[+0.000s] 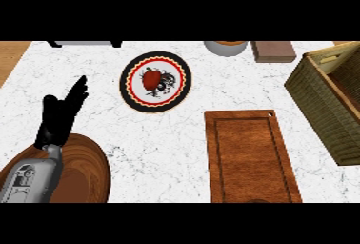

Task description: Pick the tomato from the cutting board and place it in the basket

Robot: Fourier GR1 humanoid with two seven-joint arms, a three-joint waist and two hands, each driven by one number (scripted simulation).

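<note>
White marble table (175, 138) fills my view. I see the tomato (151, 80) on a patterned plate (128, 93) at upper centre, not on the cutting board (249, 157) at lower right. My left robot hand (56, 119), fingers straight and holding nothing, shows at left, with the tomato up and right of it. The basket (320, 114) is cut off at the right edge. My right robot hand doesn't show.

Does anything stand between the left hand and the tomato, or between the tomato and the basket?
Nothing visible. The tomato lies on a plate; bare counter separates it from the left hand and the basket. The cutting board lies beside that path.
</note>
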